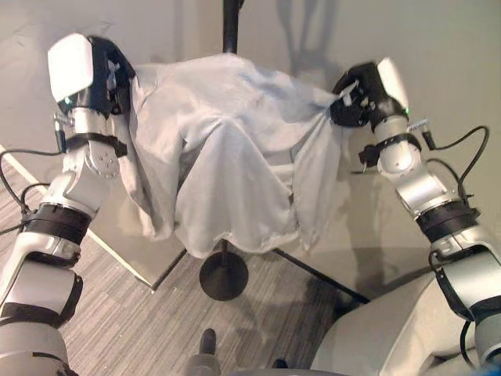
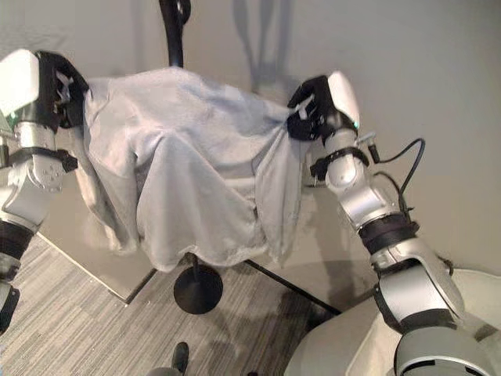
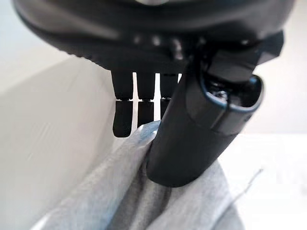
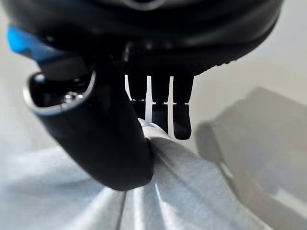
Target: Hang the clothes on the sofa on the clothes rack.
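A pale grey garment (image 1: pixel 227 149) is spread wide and draped over the black clothes rack, whose pole (image 1: pixel 230 27) rises behind it and whose round base (image 1: pixel 223 276) stands on the floor below. My left hand (image 1: pixel 109 82) pinches the garment's left upper edge; in the left wrist view the thumb (image 3: pixel 192 134) and fingers (image 3: pixel 139 112) close on the cloth (image 3: pixel 124 191). My right hand (image 1: pixel 354 98) pinches the right upper edge, where the thumb (image 4: pixel 105 143) presses folds of cloth (image 4: pixel 163 196) against the fingers.
A pale wall stands behind the rack. Thin black edging runs along the foot of the wall, by the striped grey carpet (image 1: pixel 125 313). A light, rounded sofa arm (image 1: pixel 383 337) sits at the lower right.
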